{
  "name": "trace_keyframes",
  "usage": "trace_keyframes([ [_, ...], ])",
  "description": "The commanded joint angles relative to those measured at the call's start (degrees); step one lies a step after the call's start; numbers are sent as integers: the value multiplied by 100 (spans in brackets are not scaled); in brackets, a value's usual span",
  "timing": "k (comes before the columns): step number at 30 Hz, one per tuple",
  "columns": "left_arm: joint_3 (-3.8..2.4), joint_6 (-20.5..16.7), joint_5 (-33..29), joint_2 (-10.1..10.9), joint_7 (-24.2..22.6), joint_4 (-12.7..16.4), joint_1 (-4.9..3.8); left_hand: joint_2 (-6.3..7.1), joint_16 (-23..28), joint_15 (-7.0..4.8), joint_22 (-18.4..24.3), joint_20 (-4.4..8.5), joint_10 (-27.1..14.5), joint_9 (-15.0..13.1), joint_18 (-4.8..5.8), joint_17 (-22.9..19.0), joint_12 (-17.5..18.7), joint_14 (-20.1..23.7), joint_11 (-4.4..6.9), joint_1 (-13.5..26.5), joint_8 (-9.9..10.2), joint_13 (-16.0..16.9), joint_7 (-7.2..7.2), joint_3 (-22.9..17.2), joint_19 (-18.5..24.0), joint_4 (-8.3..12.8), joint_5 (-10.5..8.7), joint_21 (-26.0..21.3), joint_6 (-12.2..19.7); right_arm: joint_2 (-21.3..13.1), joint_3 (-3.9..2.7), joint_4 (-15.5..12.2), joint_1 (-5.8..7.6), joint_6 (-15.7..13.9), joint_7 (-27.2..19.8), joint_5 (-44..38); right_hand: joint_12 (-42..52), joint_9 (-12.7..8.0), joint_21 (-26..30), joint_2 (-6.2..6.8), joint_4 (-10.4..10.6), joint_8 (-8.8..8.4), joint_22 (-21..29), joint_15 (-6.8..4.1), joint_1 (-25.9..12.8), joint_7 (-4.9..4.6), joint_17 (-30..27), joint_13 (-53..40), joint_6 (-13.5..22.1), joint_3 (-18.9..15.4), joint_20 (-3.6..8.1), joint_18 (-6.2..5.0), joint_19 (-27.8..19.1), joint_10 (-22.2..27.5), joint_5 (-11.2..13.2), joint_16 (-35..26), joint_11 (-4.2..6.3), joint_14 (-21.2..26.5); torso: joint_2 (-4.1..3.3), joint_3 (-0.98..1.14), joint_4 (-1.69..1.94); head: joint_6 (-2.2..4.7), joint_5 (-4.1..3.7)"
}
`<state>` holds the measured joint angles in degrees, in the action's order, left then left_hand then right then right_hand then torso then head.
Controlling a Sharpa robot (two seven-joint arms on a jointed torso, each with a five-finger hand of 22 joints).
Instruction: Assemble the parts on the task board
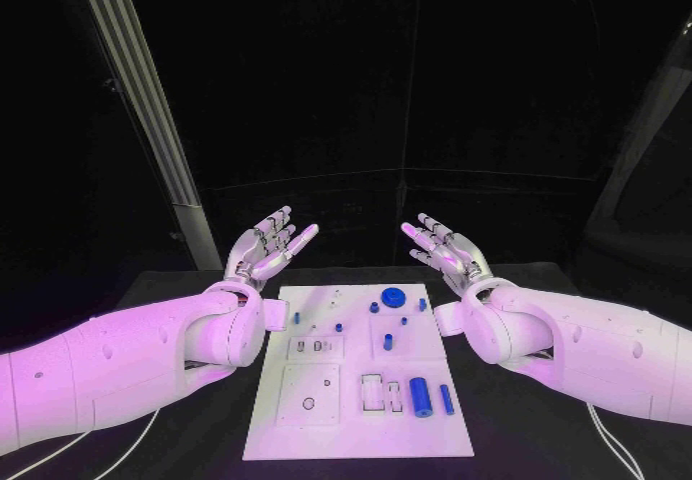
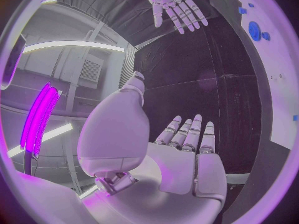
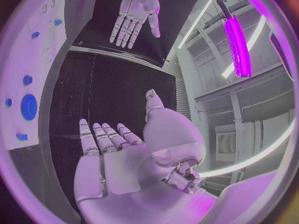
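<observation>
Parts (image 1: pixel 420 397) on task board (image 1: pixel 289 420) — mid-table (image 1: pixel 173 285)

The two arms are showing smooth white shells, thick and rounded, with small dark screw holes on the forearms; a rounded cuff is closing each arm at the wrist; the left hand (image 1: pixel 270 246) and the right hand (image 1: pixel 444 246) are looking silver and metallic, with slim segmented fingers (image 2: pixel 187 134) and a broad smooth palm; thin white cables are hanging under both forearms; a bare metal fitting is sitting at each thumb base.
</observation>
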<state>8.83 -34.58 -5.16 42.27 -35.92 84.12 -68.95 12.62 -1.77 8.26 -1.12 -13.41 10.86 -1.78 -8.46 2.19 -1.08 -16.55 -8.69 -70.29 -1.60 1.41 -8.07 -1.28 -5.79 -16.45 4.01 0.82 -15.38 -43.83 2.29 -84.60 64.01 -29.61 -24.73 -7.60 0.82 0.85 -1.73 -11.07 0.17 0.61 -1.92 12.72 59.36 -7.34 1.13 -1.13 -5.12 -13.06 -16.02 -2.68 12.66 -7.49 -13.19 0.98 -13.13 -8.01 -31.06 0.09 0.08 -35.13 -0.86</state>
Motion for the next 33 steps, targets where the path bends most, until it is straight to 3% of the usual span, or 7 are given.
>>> trace_keyframes([
  [1,1,370,-169,-7,-367,-7,-14,28,-43,33,-9,-94,88,-16,-137,17,-46,-116,-40,-254,-31,16,-296,-27,-12,-81,32,37,-117,20,25,87,71,1094,318,-685,212,112,-246,-82,-555,183,-132,155,981,-938,120,-111,-783,176,-63,-221,720,-948,223,218,-167,-1062,0,1,1,0,-1],
  [6,1,370,-169,-7,-367,-7,-14,-90,-139,114,-47,-159,314,-41,-128,81,-87,-523,-141,-285,-69,44,-397,-128,-166,-74,5,92,-309,32,52,153,121,1364,398,-843,903,374,-1007,-33,-1106,706,-469,-112,1619,-861,360,-367,-2858,428,-46,-641,2707,-3767,305,923,-26,-3872,0,1,1,0,-1],
  [9,0,573,-232,196,-321,-5,-26,-272,-341,219,-139,-271,813,-95,-140,187,-180,-1259,-282,-337,-164,96,-518,-285,-571,-66,-24,245,-777,-41,50,472,128,722,117,-1803,956,425,-1160,-39,-1288,860,-484,-268,1740,-741,319,-316,-3710,509,-29,-775,3099,-4233,327,981,107,-4390,-42,-10,35,-180,-10],
  [11,0,632,-207,233,-308,19,-32,-412,-528,287,-248,-317,1346,-143,-128,269,-282,-1893,-376,-387,-262,143,-596,-385,-1062,-55,-46,443,-1237,-61,48,518,129,717,128,-2036,938,414,-1264,-57,-1418,895,-482,-360,1752,-668,270,-256,-4223,547,60,-786,3404,-4570,334,979,220,-4739,-84,-11,48,-170,-12],
  [14,0,750,-95,290,-261,63,-43,-624,-842,368,-612,-330,2728,-221,-56,373,-567,-2802,-478,-496,-444,252,-670,-501,-2764,-17,-77,1172,-2111,-97,44,594,133,738,172,-2463,853,349,-1352,-87,-1634,835,-456,-498,1759,-576,252,-238,-4557,595,172,-789,3732,-4965,325,945,300,-5159,-142,-11,69,-177,-14],
  [18,0,845,79,387,-216,160,-53,-784,-1056,154,-708,-288,3907,-291,-204,418,-785,-3605,-311,-643,-674,267,-596,-520,-3541,104,-89,1521,-3282,-97,39,736,185,784,249,-3113,663,294,-1528,-78,-1681,707,-466,-659,1861,-501,249,-237,-4853,669,371,-787,4194,-5372,317,875,416,-5660,-246,-9,85,-156,-8],
  [33,-3,965,274,777,-47,712,-105,-967,-1069,-91,-728,-46,4654,-204,-214,574,-693,-4485,-120,-742,-569,238,-464,-377,-4431,450,-86,1815,-3716,36,24,854,664,1255,1644,-6230,380,299,-2522,175,-1680,524,-905,-1135,2115,-294,501,-258,-5421,808,913,-779,5260,-6130,263,1188,714,-7197,-629,-29,177,-60,-79],
])
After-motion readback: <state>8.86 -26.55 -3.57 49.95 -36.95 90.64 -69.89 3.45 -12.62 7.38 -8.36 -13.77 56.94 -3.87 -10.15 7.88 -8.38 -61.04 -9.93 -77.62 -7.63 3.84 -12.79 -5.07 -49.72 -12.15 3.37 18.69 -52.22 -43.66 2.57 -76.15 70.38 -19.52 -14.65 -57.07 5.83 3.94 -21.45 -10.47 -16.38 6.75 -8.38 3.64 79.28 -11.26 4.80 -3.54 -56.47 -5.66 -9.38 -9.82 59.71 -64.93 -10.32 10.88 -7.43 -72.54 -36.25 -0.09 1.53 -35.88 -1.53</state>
